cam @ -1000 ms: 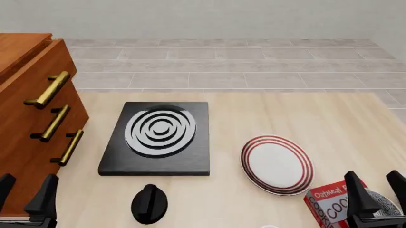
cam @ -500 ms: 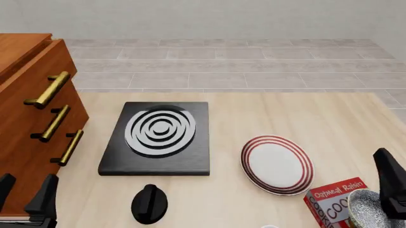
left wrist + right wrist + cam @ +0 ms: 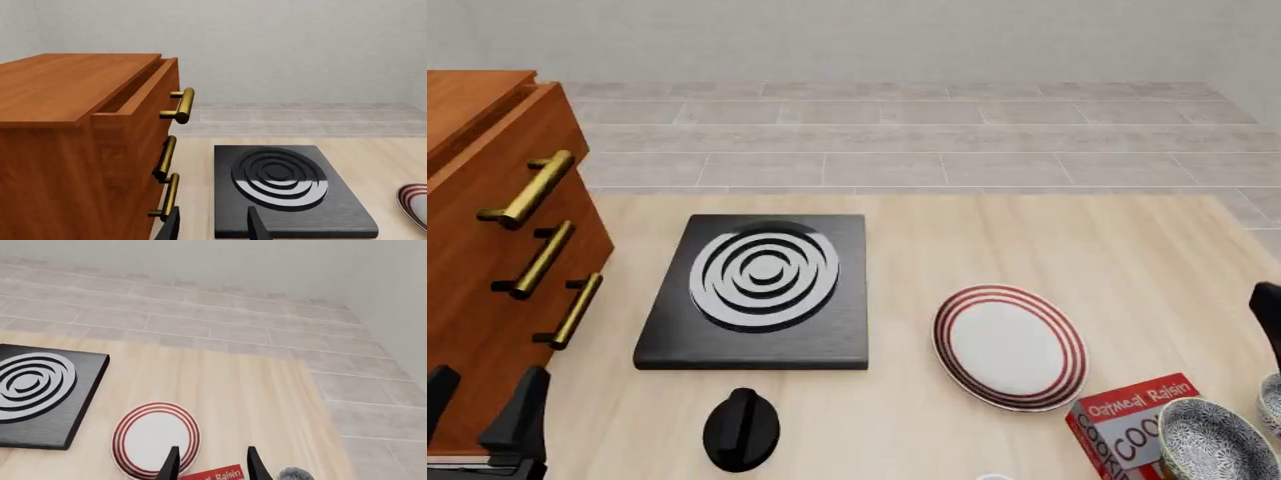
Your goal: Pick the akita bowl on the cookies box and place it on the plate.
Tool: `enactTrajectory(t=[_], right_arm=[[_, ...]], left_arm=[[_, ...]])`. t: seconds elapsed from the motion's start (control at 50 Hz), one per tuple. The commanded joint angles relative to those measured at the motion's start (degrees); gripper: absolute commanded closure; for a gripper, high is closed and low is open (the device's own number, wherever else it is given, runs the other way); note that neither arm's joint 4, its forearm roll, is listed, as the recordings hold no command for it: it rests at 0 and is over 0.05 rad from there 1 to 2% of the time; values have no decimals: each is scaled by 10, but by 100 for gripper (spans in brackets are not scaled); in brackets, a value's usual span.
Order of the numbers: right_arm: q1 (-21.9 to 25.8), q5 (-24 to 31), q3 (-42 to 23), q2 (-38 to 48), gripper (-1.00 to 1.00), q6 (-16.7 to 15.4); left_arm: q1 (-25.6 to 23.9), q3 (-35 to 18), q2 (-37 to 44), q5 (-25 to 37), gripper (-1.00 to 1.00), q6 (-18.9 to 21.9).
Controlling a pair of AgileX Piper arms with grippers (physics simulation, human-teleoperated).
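The akita bowl [image 3: 1202,438] sits on the cookies box [image 3: 1124,425] at the near right, near the plate [image 3: 1009,346]. Bring the right tool [image 3: 209,464], its jaws narrowly parted and empty, down squarely over the bowl's rim before closing. It has moved right since a second ago, uncovering the bowl.

Left gripper [image 3: 212,227]: two dark fingertips at the frame edge, spread with a gap, nothing between them. Wooden cabinet [image 3: 80,145] with three brass handles [image 3: 179,105], top drawer slightly open, sits beside the black slab [image 3: 287,190] with its grey-white rings. Plate [image 3: 415,204]: just a sliver of red-ringed rim, apart from the slab.
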Motion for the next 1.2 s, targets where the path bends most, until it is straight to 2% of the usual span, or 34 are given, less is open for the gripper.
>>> enactTrajectory(t=[0.02, 0.12, 0.16, 0.2, 0.36, 0.64, 0.82, 1.2], right_arm=[[-20, 70, -40, 27, -100, -37], [-30, 89, -43, 31, -100, -33], [-39, 90, -38, 40, -100, -12], [-49, 88, -33, 44, -100, -7], [-69, 81, -17, 50, -100, -21], [-106, 62, 28, 55, -100, 6], [-120, 50, 52, 57, -100, -1], [-162, 31, 90, 59, -100, 11]], left_arm=[[0, 0, 0, 0, -100, 0], [0, 0, 0, 0, -100, 0], [0, 0, 0, 0, -100, 0], [0, 0, 0, 0, -100, 0], [0, 0, 0, 0, -100, 0], [0, 0, 0, 0, -100, 0], [0, 0, 0, 0, -100, 0], [0, 0, 0, 0, -100, 0]])
